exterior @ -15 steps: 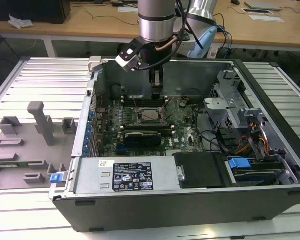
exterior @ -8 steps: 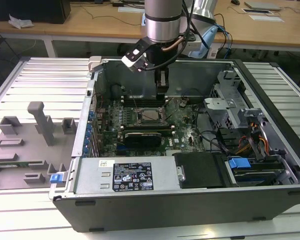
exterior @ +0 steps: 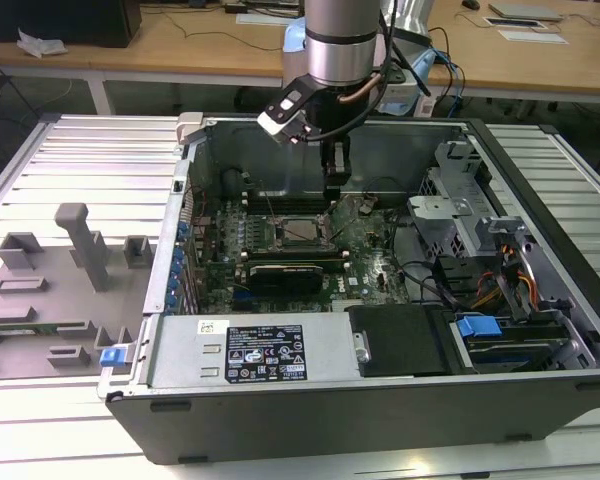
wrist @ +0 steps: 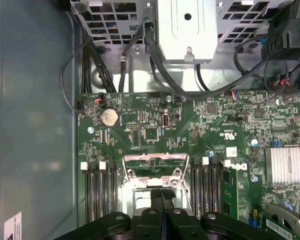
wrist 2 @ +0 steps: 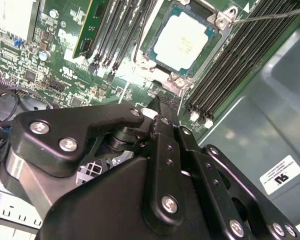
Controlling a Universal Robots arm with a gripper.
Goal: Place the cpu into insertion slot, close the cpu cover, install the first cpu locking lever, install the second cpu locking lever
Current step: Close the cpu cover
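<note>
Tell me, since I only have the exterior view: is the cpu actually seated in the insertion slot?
Observer: Yes. In the second wrist view the cpu lies flat inside the insertion slot, its border uncovered.
Operator: Is the cpu cover down?
Observer: No. In the first wrist view the cpu cover looks swung up, off the slot.
Operator: And the end effector?
Observer: In the first wrist view the end effector is shut, tips together over the slot.

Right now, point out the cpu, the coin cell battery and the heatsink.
cpu point(wrist 2: 185, 40): second wrist view, metal face centre.
coin cell battery point(wrist: 110, 117): first wrist view, its centre.
heatsink point(wrist: 286, 167): first wrist view, fins.
</note>
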